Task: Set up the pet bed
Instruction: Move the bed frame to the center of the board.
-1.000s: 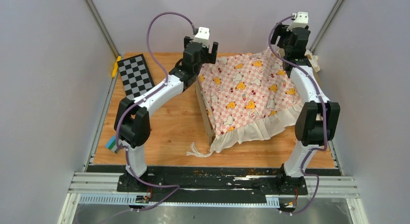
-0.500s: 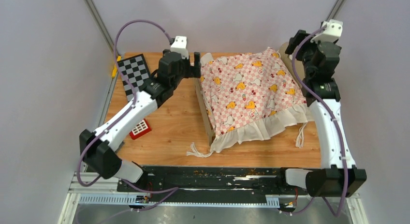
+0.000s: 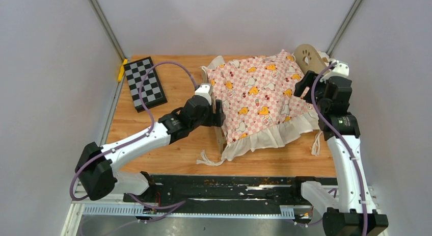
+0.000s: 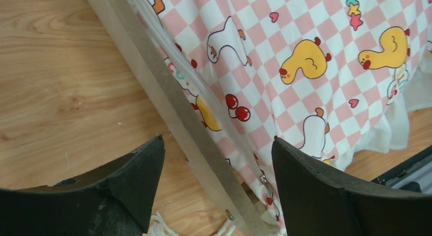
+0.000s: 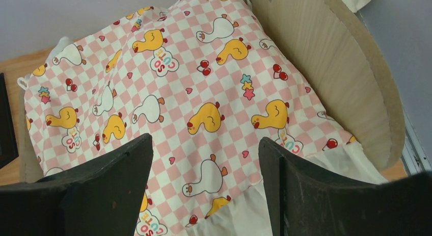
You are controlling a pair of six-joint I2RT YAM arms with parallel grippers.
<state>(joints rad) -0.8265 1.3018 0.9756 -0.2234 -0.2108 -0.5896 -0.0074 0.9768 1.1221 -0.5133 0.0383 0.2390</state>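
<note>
The pet bed point(image 3: 313, 62) sits centre-right on the desk point(image 3: 173, 139) under a pink checkered cushion point(image 3: 260, 93). The left hand point(image 4: 218, 144) — wide apart — straddles its side rail point(image 4: 168, 108); the right hand point(image 5: 205, 144) hovers apart above the cushion.

The work surface was a table point(image 3: 173, 139) with a light wood-grain top, faintly marked in places. Plain pale-grey panels enclosed it: a left wall point(image 3: 46, 93), a rear wall point(image 3: 219, 22) and a right wall point(image 3: 397, 68). Slanting aluminium posts point(image 3: 105, 27) stood at both rear corners. A black base plate point(image 3: 229, 187) ran along the near edge, over aluminium rails point(image 3: 102, 195) and a dull metal floor point(image 3: 229, 227). Lighting was even, with soft shadows.
</note>
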